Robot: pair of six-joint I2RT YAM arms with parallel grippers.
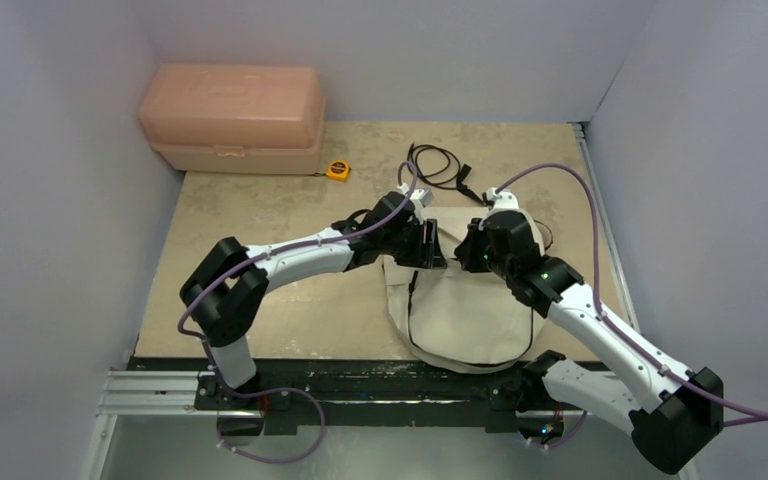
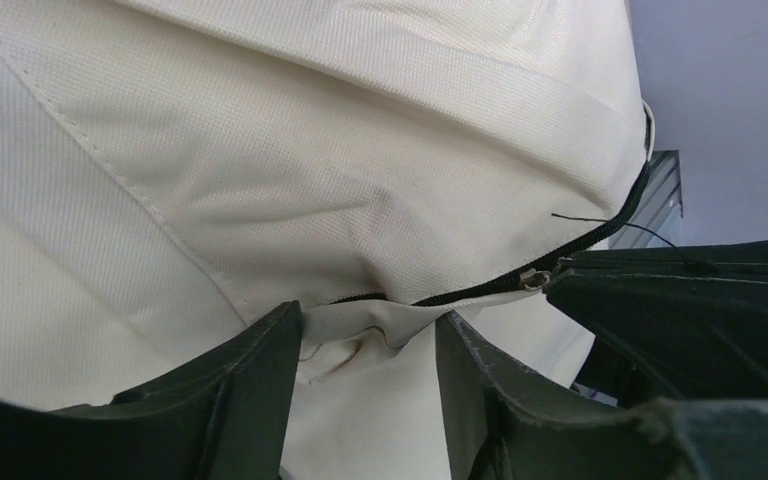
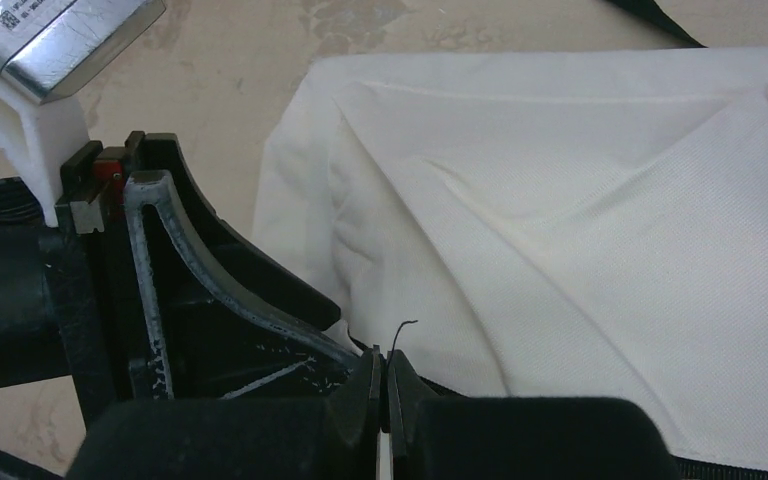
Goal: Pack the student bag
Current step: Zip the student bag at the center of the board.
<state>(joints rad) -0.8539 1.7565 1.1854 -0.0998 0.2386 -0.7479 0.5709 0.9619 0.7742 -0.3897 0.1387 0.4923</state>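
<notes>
**soft bag, zip end worked by two claws**

the mottled beige worktop [image 1: 260,260] carries the student bag [image 1: 470,310], a cream soft fabric backpack edged with black zip lines. it lies flat right of centre, its bottom at the near edge between the two arm bases. a pink rigid plastic box [image 1: 230,115] sits well apart in the far left corner.

both arms meet over the bag's far end. the left claw [image 2: 365,335] has its jaws apart around a small raised fold of cream fabric beside the black zip line [image 2: 480,290]; i cannot tell whether it actually pinches the fold. the right claw [image 3: 384,372] is clenched tight, its tips right at the small metal zip slider [image 2: 534,280]; whether it holds the pull i cannot tell.

a loose black cable [image 1: 440,165] and a small yellow tape measure [image 1: 337,170] lie beyond the bag.

the bag looks light, limp and quick to bunch, so it will slide or lift unless pinned. the best holds are probably the seam fabric next to the zip, and the slider itself.
</notes>
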